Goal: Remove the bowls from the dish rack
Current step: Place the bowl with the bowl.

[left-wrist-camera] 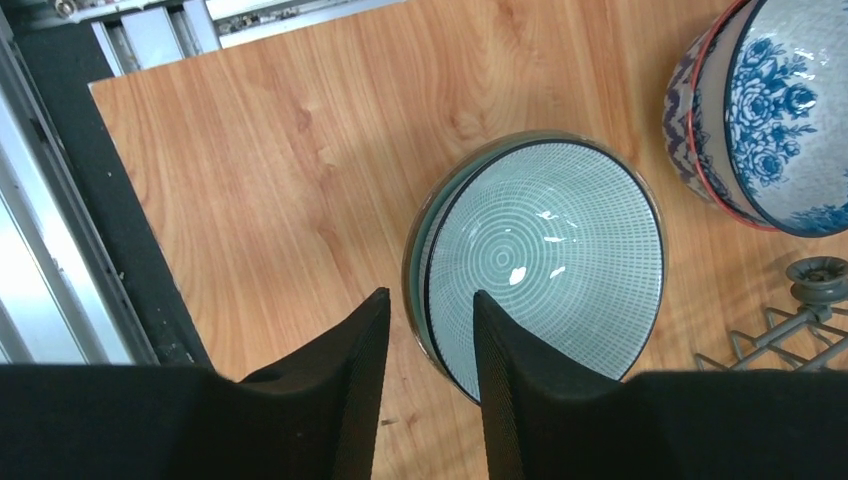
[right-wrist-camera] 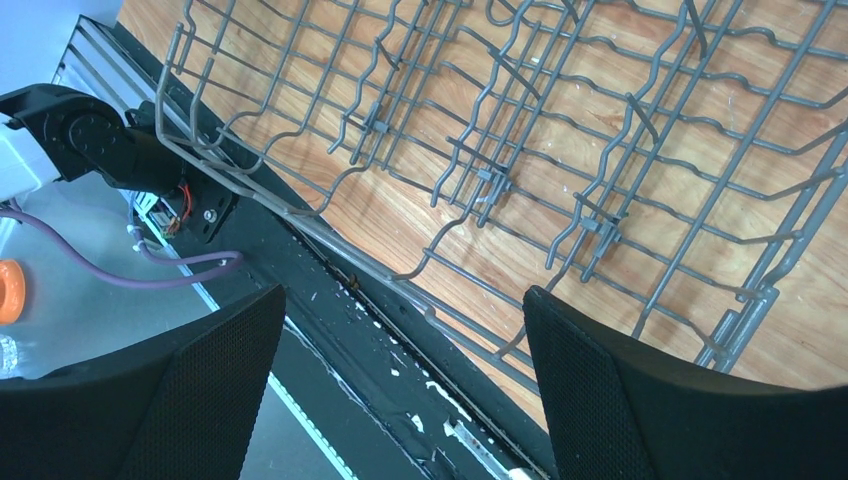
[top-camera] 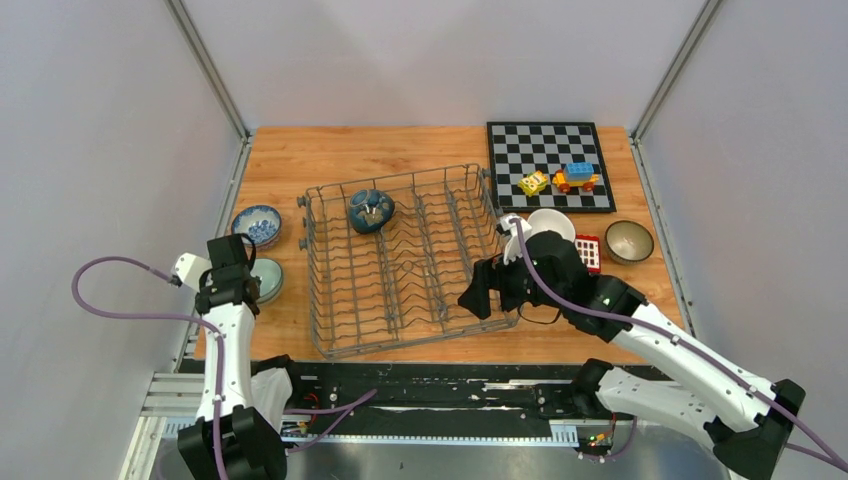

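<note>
The left pincer point(left-wrist-camera: 430, 297) sits open astride the green bowl point(left-wrist-camera: 545, 250), nine o'clock from the rack point(top-camera: 400, 290); the right pincer point(right-wrist-camera: 402, 300) is open, empty.

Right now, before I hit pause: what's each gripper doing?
Left gripper: open, astride the rim of the pale green bowl, not clamped.
Right gripper: open, empty, over the dish rack.

A pale green ringed ceramic bowl point(left-wrist-camera: 550, 250) is shown upright on the light wooden table point(left-wrist-camera: 280, 150). Its near rim is straddled by the black left gripper point(left-wrist-camera: 430, 300), jaws apart. A blue-and-white floral ceramic bowl point(left-wrist-camera: 780, 110) and a grey wire dish rack corner point(left-wrist-camera: 790, 325) are seen at right.
</note>
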Robot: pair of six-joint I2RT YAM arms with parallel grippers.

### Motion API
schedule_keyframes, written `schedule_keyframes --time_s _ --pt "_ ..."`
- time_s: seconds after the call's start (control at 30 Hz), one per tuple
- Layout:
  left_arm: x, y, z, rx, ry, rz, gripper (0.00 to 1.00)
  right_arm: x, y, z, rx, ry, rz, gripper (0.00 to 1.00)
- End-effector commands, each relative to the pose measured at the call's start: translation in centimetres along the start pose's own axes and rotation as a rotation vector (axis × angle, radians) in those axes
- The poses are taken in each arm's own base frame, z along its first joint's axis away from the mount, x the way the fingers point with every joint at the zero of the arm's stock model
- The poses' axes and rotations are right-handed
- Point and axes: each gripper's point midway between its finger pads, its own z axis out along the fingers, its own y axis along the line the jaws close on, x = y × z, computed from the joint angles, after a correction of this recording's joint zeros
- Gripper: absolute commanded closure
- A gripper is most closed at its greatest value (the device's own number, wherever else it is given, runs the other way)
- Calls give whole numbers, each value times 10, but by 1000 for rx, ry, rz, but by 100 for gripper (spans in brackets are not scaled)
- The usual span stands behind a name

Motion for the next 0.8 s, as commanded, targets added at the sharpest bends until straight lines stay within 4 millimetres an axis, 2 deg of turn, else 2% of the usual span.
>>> schedule_keyframes --time_s 0.0,0.27,0.47,0.53,0.6,0.67,0.77 --pt "8 3 6 -5 13 -7 65 -15 14 -4 -33 -25 10 8" --pt "19 6 15 -19 42 -4 85 -13 12 -6 -28 -32 23 9" --pt "22 7 14 -9 45 -9 84 -14 11 -8 -25 -43 15 9" --pt "22 7 13 -9 48 -6 78 -14 11 -8 -24 -43 15 8" --pt "21 5 11 2 48 1 68 -15 10 -10 -21 -50 16 8" --pt "14 1 5 26 35 8 51 -16 10 -12 -19 -56 13 7" --pt "-2 -7 -8 70 3 20 32 -19 10 -15 -15 -67 1 6"
